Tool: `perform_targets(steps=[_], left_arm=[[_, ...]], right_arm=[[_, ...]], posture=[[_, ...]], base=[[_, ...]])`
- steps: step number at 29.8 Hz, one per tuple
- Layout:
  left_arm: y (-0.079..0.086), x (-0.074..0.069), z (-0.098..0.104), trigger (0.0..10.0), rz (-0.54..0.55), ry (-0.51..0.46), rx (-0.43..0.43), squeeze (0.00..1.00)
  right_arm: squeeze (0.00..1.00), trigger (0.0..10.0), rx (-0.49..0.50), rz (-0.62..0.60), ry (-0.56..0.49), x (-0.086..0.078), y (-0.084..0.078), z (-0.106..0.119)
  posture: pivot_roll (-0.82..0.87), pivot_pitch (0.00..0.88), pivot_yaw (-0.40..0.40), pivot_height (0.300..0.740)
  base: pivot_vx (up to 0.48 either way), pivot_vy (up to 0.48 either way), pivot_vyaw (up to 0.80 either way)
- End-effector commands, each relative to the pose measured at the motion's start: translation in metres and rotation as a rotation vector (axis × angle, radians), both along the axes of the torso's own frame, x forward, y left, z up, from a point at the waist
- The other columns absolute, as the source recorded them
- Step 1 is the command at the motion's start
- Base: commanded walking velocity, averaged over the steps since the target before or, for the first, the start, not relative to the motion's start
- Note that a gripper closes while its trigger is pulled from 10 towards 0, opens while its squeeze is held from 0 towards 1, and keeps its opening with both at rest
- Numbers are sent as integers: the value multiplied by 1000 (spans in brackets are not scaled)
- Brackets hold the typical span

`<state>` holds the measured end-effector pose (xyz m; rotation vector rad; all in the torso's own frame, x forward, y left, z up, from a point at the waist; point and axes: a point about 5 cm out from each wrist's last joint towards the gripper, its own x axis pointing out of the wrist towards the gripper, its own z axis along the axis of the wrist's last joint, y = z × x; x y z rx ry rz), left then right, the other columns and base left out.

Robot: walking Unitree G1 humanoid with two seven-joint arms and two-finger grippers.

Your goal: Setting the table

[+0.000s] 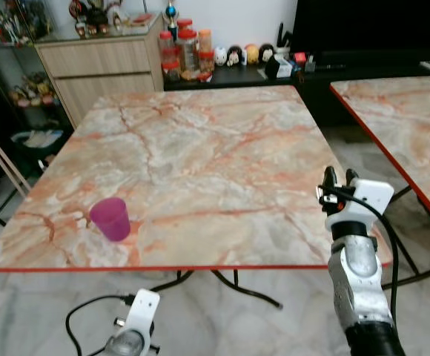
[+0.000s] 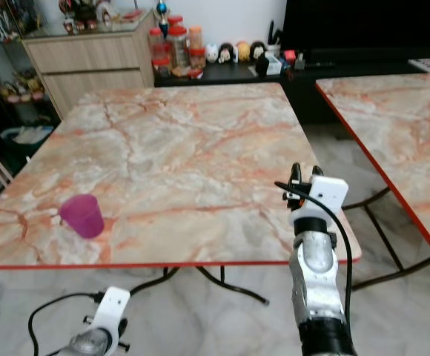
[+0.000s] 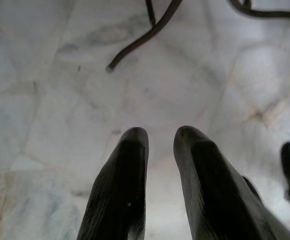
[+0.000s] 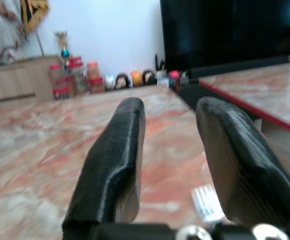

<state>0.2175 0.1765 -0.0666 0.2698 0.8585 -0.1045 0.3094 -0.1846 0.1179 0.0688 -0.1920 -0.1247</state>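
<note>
Cup (image 1: 111,219) near table (image 1: 200,148) edge; right pincer (image 4: 167,165) parted, empty; left pincer (image 3: 160,145) narrowly parted.

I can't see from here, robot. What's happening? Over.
Right gripper raised over the table's near edge, fingers open, empty. Left gripper hanging toward the floor, open. Pink cup untouched, near left corner.

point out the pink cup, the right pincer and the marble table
pink cup (image 1: 111,219): left eye view, on its side wall.
right pincer (image 4: 167,150): right wrist view, midway between its fingertips.
marble table (image 1: 200,141): left eye view, on bare tabletop.
</note>
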Motion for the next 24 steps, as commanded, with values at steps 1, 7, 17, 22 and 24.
perform_targets(steps=[1, 7, 17, 22, 24], left_arm=[[1, -2, -1, 10000, 0, 12, 4, 0], [0, -2, -1, 10000, -2, 11, 2, 0], [2, -5, -3, 10000, -11, 15, 11, 0], [1, -5, -3, 10000, -6, 19, 11, 0], [0, -5, -3, 10000, -4, 19, 9, 0]], right_arm=[[0, 10000, 0, -6, 14, -3, -4, -2], [0, 10000, -7, -18, 32, -9, -9, -7], [0, 10000, -10, -10, 58, -13, -8, -10], [0, 10000, -36, -12, 142, -14, -10, -23], [0, 10000, -59, -29, 178, -16, -15, -27]], posture=[[-36, 0, 26, 728], [-42, 0, 29, 728], [-41, 0, 29, 728], [-37, 0, 23, 728], [-37, 0, 21, 728]], base=[[285, 0, 0], [280, 0, 0], [25, 0, 0], [0, 0, 0], [0, 0, 0]])
